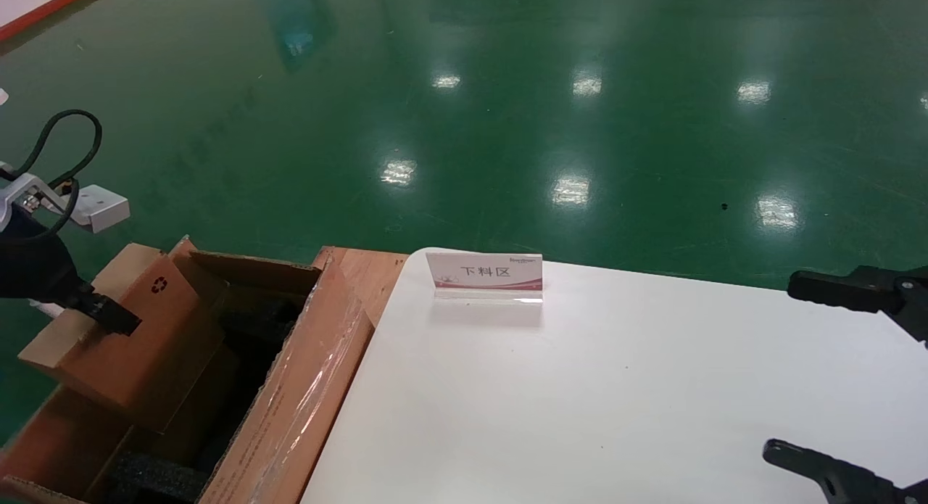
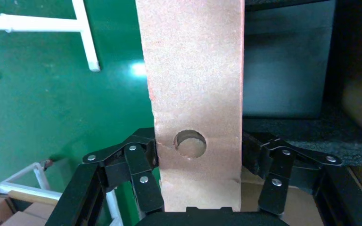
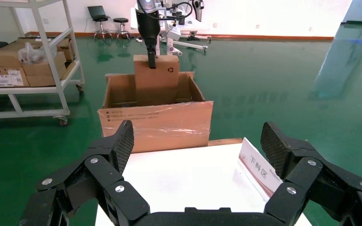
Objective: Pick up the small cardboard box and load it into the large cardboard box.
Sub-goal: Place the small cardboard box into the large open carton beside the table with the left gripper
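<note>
My left gripper (image 1: 112, 317) is shut on the small cardboard box (image 1: 138, 344), a plain brown box with a black recycling symbol. It holds the box tilted, with the lower part inside the open top of the large cardboard box (image 1: 312, 373). In the left wrist view the small box (image 2: 193, 84) with its round hole sits between both pads of the left gripper (image 2: 199, 153), and black foam (image 2: 306, 132) lies beyond. The right wrist view shows the large box (image 3: 155, 125), its taped flap facing me, with the small box (image 3: 158, 82) upright in it. My right gripper (image 1: 779, 366) hangs open over the table.
A white table (image 1: 580, 388) fills the right side, with a sign holder (image 1: 484, 275) near its far edge. A wooden board (image 1: 366, 272) lies between table and carton. A shelf cart (image 3: 28, 61) with boxes stands on the green floor behind.
</note>
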Tool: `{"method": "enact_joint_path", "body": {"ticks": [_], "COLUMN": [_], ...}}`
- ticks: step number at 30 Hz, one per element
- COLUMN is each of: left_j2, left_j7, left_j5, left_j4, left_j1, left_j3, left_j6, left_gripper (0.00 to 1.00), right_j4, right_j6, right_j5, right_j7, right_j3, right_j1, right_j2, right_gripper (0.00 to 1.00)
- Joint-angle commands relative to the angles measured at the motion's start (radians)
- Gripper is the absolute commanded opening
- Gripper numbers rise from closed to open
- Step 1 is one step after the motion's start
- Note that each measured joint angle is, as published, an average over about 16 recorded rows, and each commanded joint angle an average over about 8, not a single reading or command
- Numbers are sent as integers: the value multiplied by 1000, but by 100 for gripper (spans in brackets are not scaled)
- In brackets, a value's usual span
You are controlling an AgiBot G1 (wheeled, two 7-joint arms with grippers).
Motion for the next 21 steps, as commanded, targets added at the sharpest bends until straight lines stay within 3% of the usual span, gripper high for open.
{"method": "enact_joint_path", "body": {"ticks": [1,21], "left_j2": [3,13], "left_j7": [-1,-34], "left_j5": [2,31], "left_j4": [3,-24], "left_j1": [5,52], "left_j3": [0,25], "left_j6": [-5,-15], "left_gripper": [0,0], "right_j4": [0,0], "right_j6": [0,1], "right_j5": [0,1], "right_j7": [0,-1], "right_j3": [0,-1], "right_j1": [0,0], "right_j2": [0,1], "right_gripper": [100,100]}}
